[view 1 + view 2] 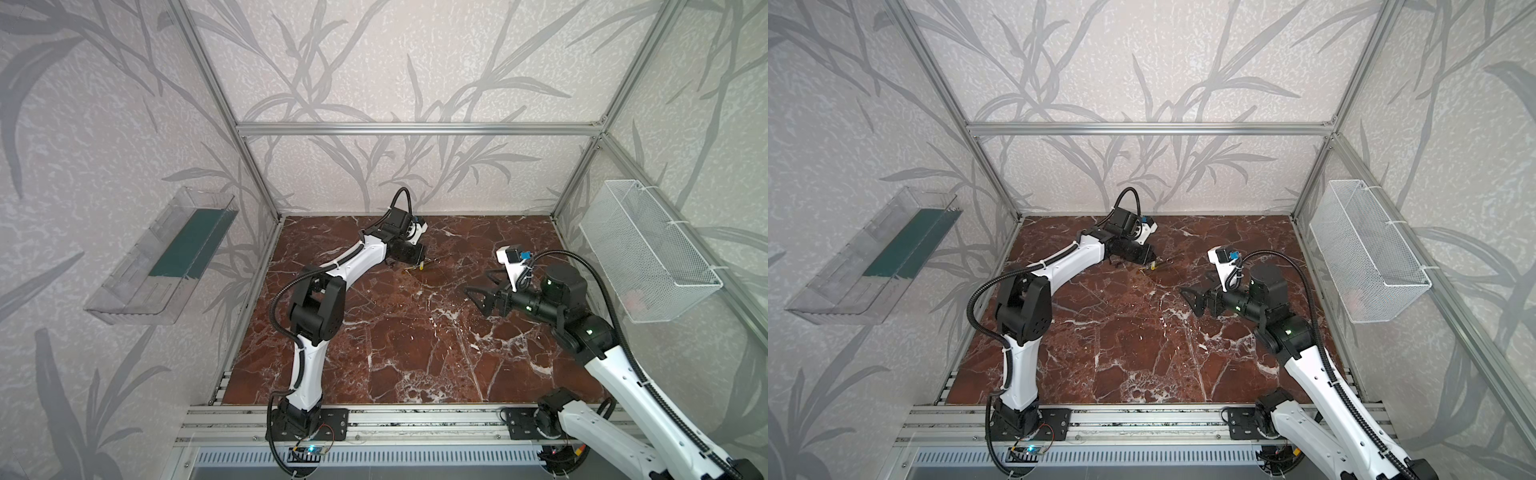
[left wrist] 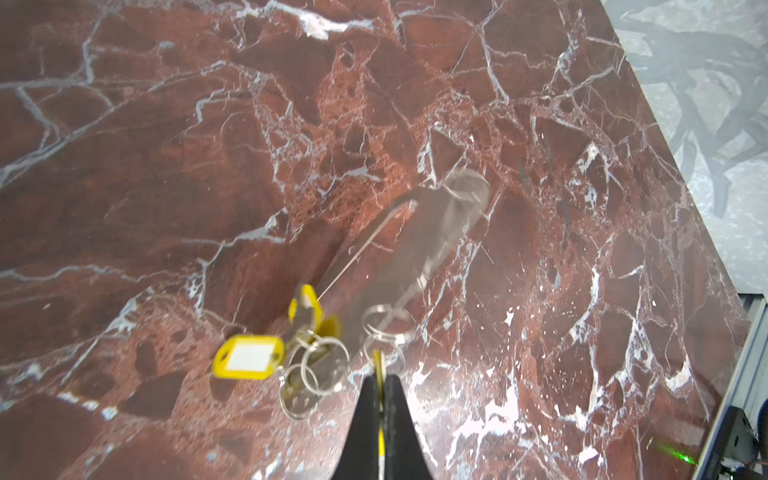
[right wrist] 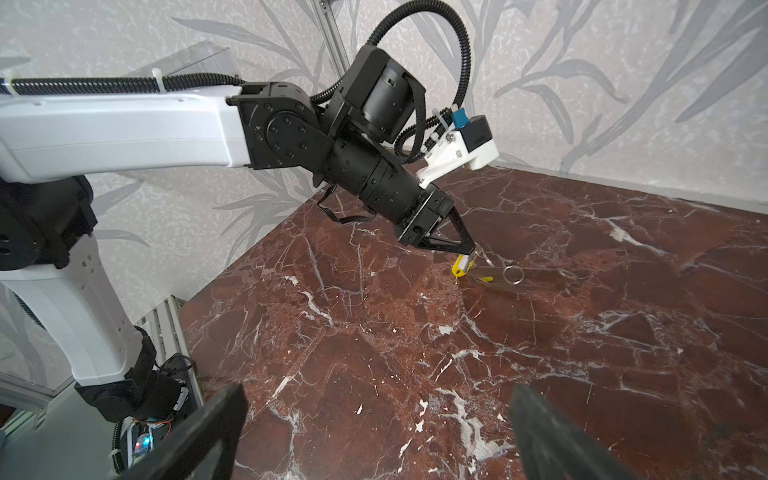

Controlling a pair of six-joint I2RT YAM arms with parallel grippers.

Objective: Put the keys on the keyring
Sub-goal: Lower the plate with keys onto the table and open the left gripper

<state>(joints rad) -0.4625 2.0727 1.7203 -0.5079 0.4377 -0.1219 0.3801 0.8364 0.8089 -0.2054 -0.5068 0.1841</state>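
One key (image 2: 377, 363) is pinched edge-on in the shut left jaws, with the keyring (image 2: 399, 257) hanging from them in the air. Pushed, that keyring may swing; the right jaws gape empty at 3 o'clock.

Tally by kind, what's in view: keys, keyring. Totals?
Yellow keys: 3 sure, one of them pinched edge-on in the left gripper; a yellow bit beside the tilted one may be a fourth.
Keyring: 1
Total: 4, perhaps 5. The metal rings are too blurred to count.
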